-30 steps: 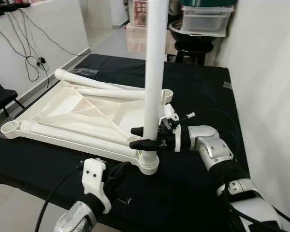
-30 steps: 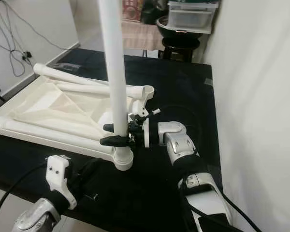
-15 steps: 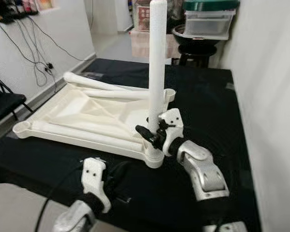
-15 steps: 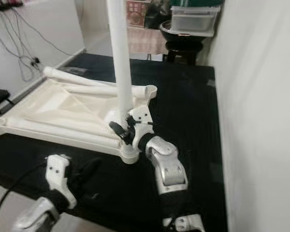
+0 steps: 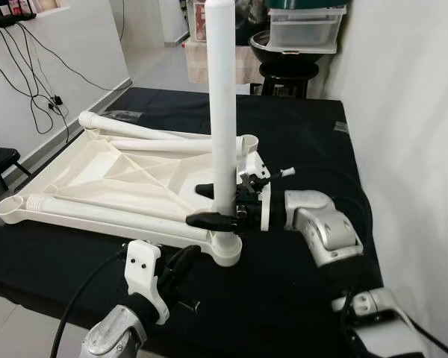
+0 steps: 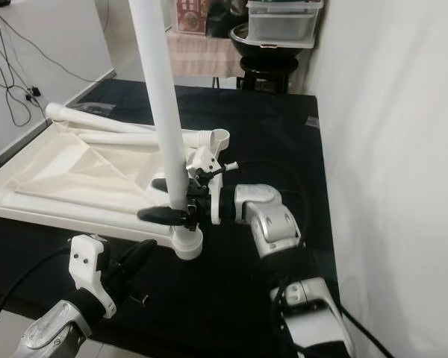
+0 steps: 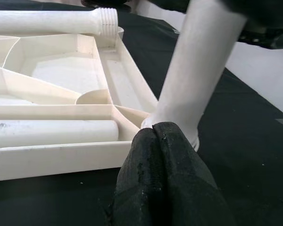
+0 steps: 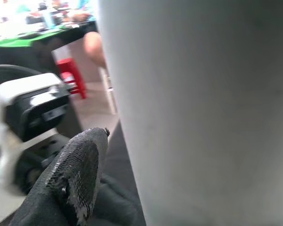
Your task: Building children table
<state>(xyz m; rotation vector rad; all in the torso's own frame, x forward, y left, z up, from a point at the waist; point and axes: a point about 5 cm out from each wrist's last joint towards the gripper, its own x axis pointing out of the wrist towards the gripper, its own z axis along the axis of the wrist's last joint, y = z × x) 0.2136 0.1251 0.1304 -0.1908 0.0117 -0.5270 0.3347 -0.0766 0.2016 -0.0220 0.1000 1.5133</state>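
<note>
workshop/test room: black-draped worktop point(image 5: 299, 134), wall cables point(image 5: 30, 67), stacked storage bins point(image 5: 308, 22), stool point(image 5: 284, 74)

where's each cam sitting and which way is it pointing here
Left eye view: on the head, looking forward and down at the tabletop on the black table; the right gripper is open around the upright leg, the left gripper is low in front.
Right eye view: the same scene from the head's other eye.
Left wrist view: along the shut left fingers toward the leg's base.
Right wrist view: pressed close to the leg, one finger showing.
Shared: all four see the leg.
</note>
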